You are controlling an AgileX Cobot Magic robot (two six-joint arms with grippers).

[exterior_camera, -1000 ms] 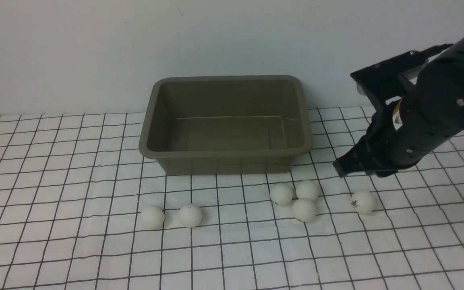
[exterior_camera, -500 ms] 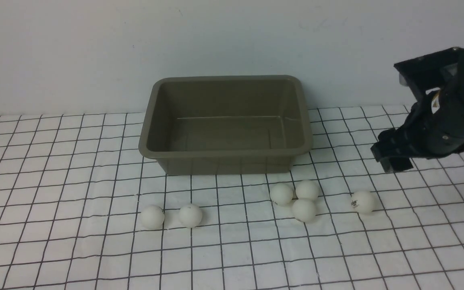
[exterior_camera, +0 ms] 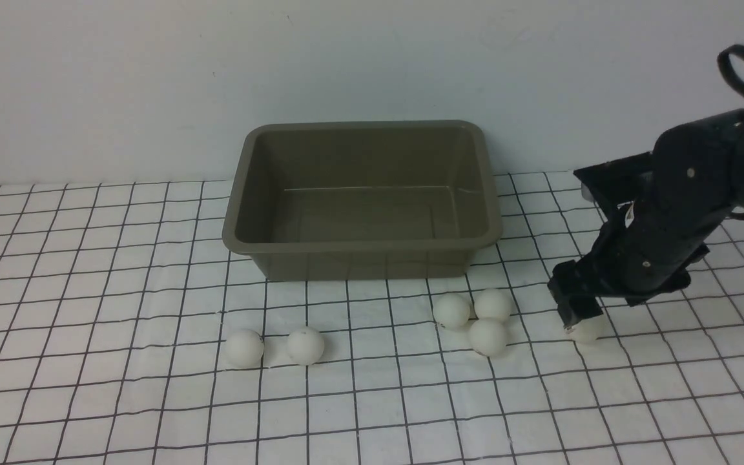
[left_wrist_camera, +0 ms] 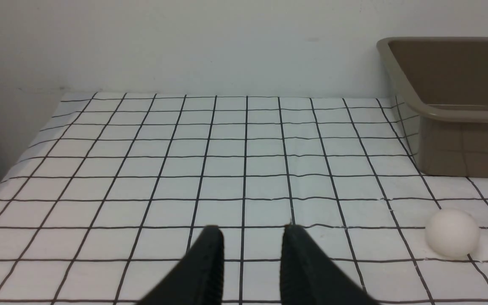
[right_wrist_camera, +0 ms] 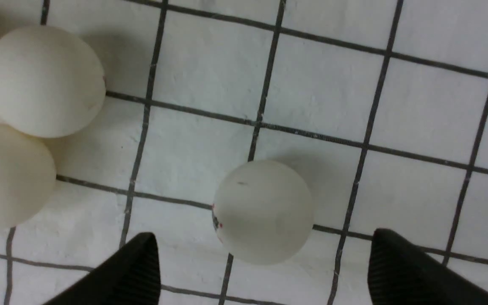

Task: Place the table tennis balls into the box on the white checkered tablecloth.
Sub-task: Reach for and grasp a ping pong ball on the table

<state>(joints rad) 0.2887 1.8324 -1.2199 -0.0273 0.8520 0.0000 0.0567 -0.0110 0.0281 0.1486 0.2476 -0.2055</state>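
My right gripper (exterior_camera: 577,311) is wide open, holding nothing, right over the lone table tennis ball (right_wrist_camera: 263,212) on the checkered tablecloth (exterior_camera: 120,290). The ball sits midway between its fingers (right_wrist_camera: 134,271) (just past the tips), so I'd go down.

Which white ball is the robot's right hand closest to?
The lone ball farthest right, apart from the cluster of three; the open right hand hangs right over it.

No text, brand, number or sign can be read anywhere. The table tennis ball (right_wrist_camera: 263,212) lying farthest to the right of the box (exterior_camera: 362,200) has tiny red and dark printed specks on its side, too small to read. A second ball (exterior_camera: 305,345), in front of the box's left half, bears a faint dark dot, equally illegible.
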